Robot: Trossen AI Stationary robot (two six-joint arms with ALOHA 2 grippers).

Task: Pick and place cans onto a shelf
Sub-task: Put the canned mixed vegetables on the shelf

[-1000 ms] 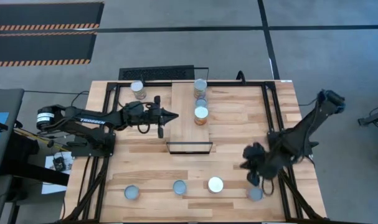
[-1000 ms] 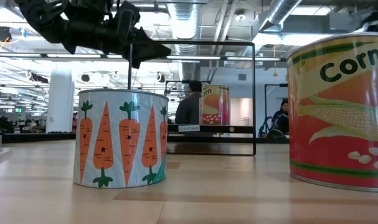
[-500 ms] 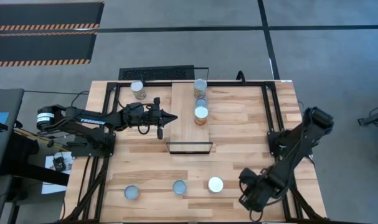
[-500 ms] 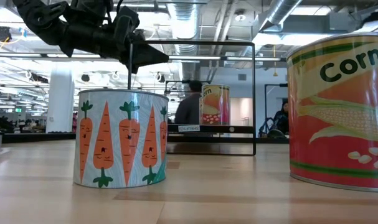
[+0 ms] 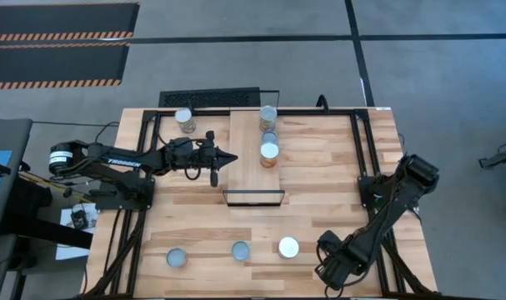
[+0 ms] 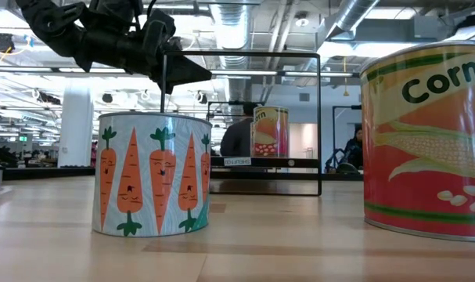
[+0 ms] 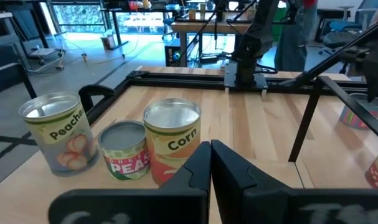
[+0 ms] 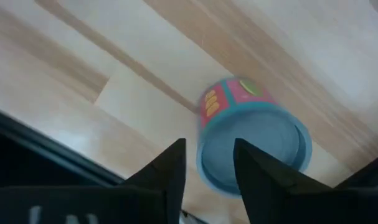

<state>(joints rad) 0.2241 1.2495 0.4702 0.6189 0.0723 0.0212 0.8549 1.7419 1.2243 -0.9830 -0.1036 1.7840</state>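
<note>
Three cans [image 5: 269, 133] stand in a row on the far half of the shelf [image 5: 251, 175], the light plank in the table's middle; the left wrist view shows them as Peaches [image 7: 55, 130], Peas [image 7: 125, 150] and Corn [image 7: 172, 140]. My left gripper [image 5: 226, 157] hovers shut just left of the shelf, holding nothing. My right gripper [image 8: 208, 152] is open at the near right corner, above a blue-topped can [image 8: 254, 143] that stands on the table. In the high view the right gripper [image 5: 336, 268] hides that can.
Three more cans [image 5: 177, 257], [image 5: 240, 250], [image 5: 288, 247] stand along the near edge, and one can [image 5: 184, 118] stands at the far left. A black frame [image 5: 254, 197] closes the shelf's near end. The carrot can [image 6: 152, 172] and a corn can [image 6: 425, 141] fill the low view.
My right gripper has swung toward the table's near edge and come down over the can at the near right corner, which it now covers in the high view. The cans have kept still.
</note>
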